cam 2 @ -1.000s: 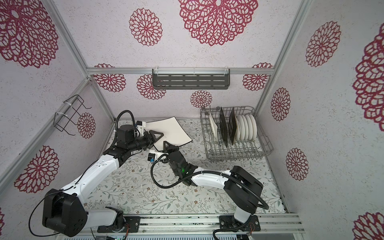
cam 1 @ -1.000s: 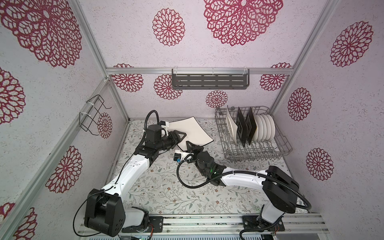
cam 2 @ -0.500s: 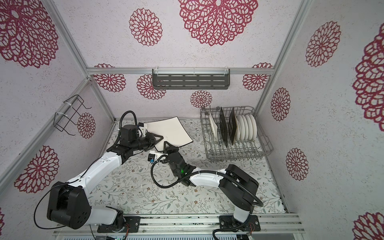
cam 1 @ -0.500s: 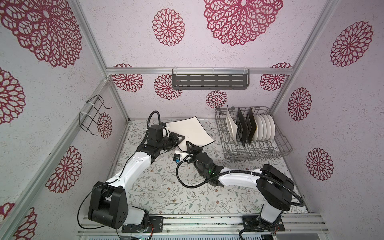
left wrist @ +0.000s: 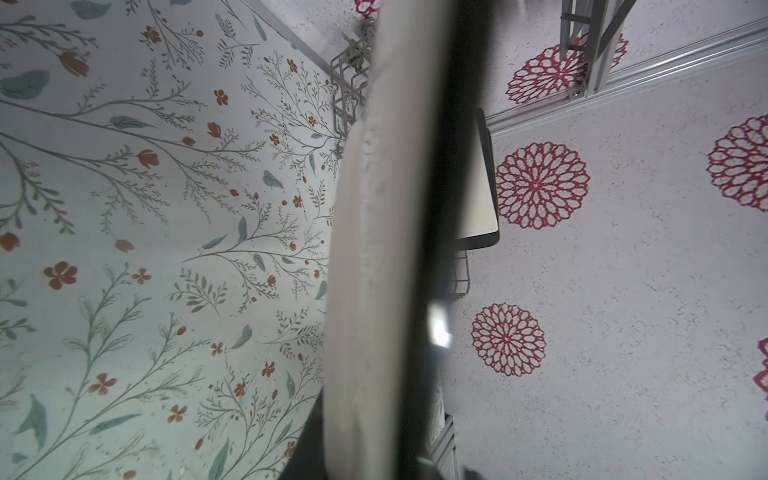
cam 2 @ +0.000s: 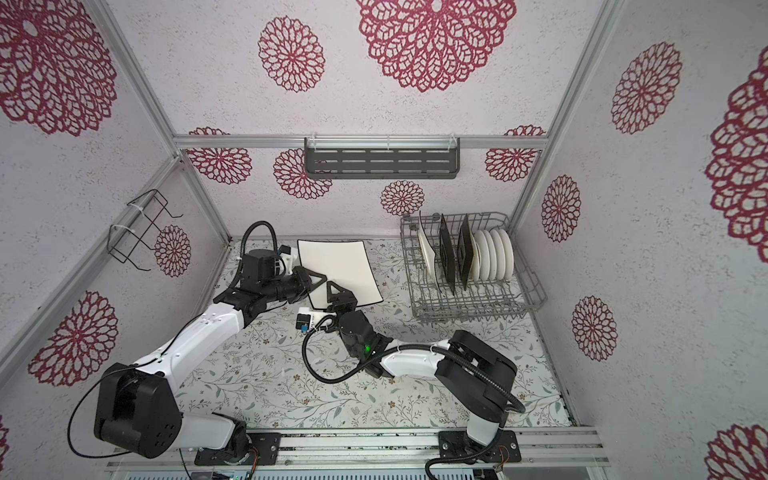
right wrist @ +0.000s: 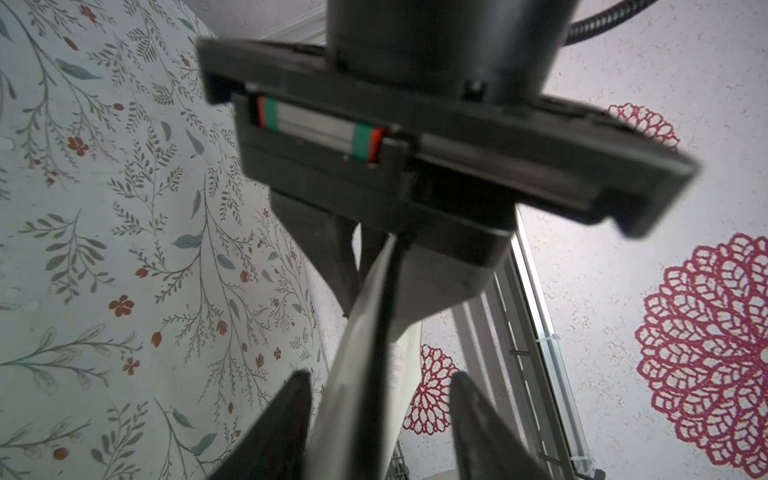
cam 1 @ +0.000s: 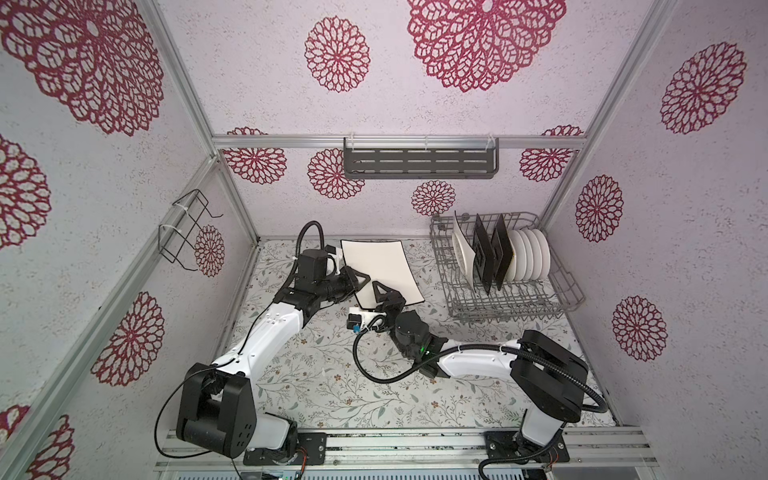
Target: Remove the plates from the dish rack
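Observation:
A cream rectangular plate (cam 1: 382,268) (cam 2: 337,266) hangs tilted over the floral table, left of the dish rack (cam 1: 570,293) (cam 2: 534,286). My left gripper (cam 1: 360,279) (cam 2: 318,279) is shut on the plate's left edge. My right gripper (cam 1: 380,291) (cam 2: 333,291) stands open astride its near edge; in the right wrist view both fingers (right wrist: 286,424) stand apart from the plate's rim (right wrist: 353,395). The left wrist view shows the plate (left wrist: 374,249) edge-on. In the rack stand a cream plate (cam 1: 461,253), two black plates (cam 1: 482,257) and several round white plates (cam 1: 530,259).
A dark slotted shelf (cam 1: 419,164) hangs on the back wall above the rack. A small black wire holder (cam 1: 183,232) is fixed to the left wall. The right arm's cable (cam 1: 365,357) loops over the table in front of the plate.
My left gripper has closed on the plate's left edge. My right gripper, shut on the near edge before, has opened. The plate has stayed in about the same place.

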`<action>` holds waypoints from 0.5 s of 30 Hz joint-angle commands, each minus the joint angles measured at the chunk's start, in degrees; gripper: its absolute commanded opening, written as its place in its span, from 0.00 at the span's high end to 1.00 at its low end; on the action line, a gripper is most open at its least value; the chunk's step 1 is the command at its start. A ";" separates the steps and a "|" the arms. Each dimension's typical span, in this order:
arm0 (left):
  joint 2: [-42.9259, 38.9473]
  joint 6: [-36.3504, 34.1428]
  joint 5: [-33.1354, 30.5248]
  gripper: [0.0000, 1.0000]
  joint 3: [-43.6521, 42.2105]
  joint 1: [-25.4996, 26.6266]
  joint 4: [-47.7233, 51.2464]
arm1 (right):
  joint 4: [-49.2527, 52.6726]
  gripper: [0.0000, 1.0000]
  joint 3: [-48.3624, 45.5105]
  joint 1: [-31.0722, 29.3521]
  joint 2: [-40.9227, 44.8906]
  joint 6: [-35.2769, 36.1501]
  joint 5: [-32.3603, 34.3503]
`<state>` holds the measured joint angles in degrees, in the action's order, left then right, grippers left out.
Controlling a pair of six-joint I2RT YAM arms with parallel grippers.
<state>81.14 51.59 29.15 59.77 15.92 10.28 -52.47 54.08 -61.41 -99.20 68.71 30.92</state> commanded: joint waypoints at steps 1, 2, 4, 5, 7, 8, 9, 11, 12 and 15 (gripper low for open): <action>0.44 -5.38 -1.90 1.00 2.45 -1.80 -1.50 | -5.87 0.34 2.02 0.32 5.05 -2.59 -0.43; 1.15 -6.00 -1.66 1.00 3.23 -2.23 -1.45 | -3.29 0.30 1.78 0.40 5.77 -4.22 -1.35; 2.73 -7.50 -1.14 1.00 4.98 -2.77 -0.97 | 1.85 0.22 1.55 0.71 7.38 -8.42 -3.38; 3.75 -8.17 -1.18 1.00 6.01 -3.03 -0.65 | 5.24 0.18 1.63 0.90 8.36 -10.62 -4.76; 5.58 -9.02 -0.91 1.00 7.62 -3.44 -0.95 | 10.04 0.09 1.38 1.36 10.35 -14.61 -7.40; 6.71 -9.10 -1.08 1.00 8.25 -3.61 -1.37 | 12.36 0.06 0.97 1.70 11.43 -16.62 -8.97; 7.80 -8.98 -1.11 1.00 8.72 -3.70 -2.30 | 13.73 0.04 0.63 2.06 12.33 -18.13 -10.08; 10.48 -8.08 -0.44 1.00 9.87 -3.84 -4.53 | 15.28 0.01 -0.59 3.58 13.86 -22.53 -12.44; 11.69 -7.58 -0.17 1.00 10.16 -3.82 -5.82 | 16.26 0.01 -1.17 4.55 14.48 -24.01 -13.88; 14.89 -6.08 -0.13 1.00 10.99 -3.88 -10.11 | 19.55 0.01 -2.41 7.73 16.56 -30.94 -17.85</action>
<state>95.57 45.43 27.42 67.55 12.40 11.40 -35.75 52.49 -56.47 -85.60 47.75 17.85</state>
